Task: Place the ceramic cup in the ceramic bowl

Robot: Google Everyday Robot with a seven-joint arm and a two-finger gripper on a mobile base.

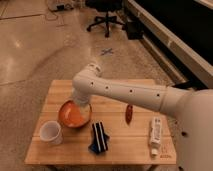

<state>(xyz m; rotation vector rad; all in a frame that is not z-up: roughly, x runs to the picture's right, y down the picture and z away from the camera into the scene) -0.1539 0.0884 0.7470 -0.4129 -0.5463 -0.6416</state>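
The ceramic cup (51, 132), small, plain and white, stands upright at the front left of the wooden table (135, 145). The ceramic bowl (74, 115), glossy orange inside with a brownish rim, sits just right of and behind the cup. My white arm reaches in from the right, its elbow above the table's back. The gripper (80, 101) hangs over the bowl's far rim, mostly hidden behind the wrist. It is apart from the cup.
A dark blue and black folded object (98, 137) lies in front of the bowl. A reddish-brown elongated item (129, 114) lies mid-table. A white printed tube (156, 135) lies at the right. An office chair (105, 15) and a blue floor cross (106, 51) are behind.
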